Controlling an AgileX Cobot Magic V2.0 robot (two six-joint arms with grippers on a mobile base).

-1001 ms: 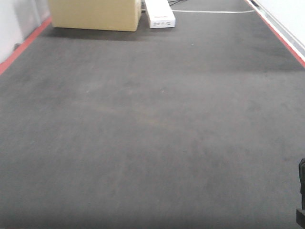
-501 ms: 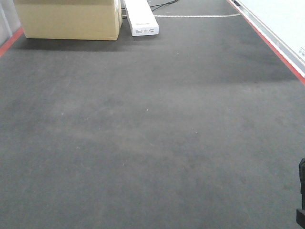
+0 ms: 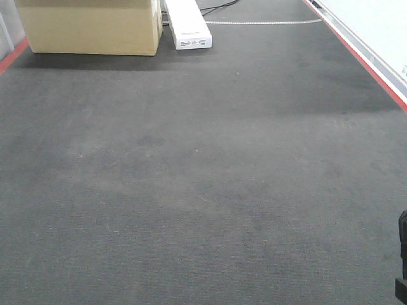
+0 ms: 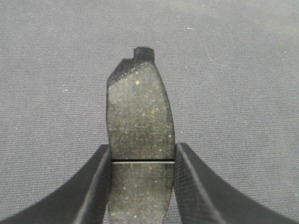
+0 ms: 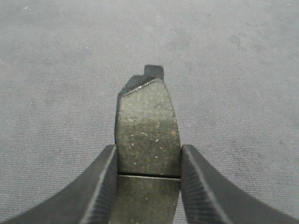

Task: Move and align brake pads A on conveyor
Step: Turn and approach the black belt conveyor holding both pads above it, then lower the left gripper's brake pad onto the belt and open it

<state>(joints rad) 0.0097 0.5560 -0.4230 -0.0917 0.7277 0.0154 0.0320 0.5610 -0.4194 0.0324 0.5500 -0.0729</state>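
Observation:
In the left wrist view my left gripper [image 4: 142, 161] is shut on a grey-brown brake pad A [image 4: 139, 112], gripped at its cross groove, its dark backing tab pointing away over the conveyor [image 4: 243, 84]. The right wrist view shows the same kind of hold: my right gripper [image 5: 148, 161] is shut on another brake pad A [image 5: 148, 123] above the belt. In the front view the dark grey conveyor [image 3: 203, 184] with red edge strips carries no pad; a black piece of an arm [image 3: 402, 267] pokes in at the lower right edge.
A cardboard box [image 3: 92, 25] and a white carton [image 3: 187, 25] stand at the belt's far left end, with a white cable [image 3: 264, 22] beside them. A pale wall rail [image 3: 375, 44] runs along the right edge.
The front view has shifted: the box and white carton slid left and nearer between one second ago and half a second ago, then held almost still. The black arm piece stays put.

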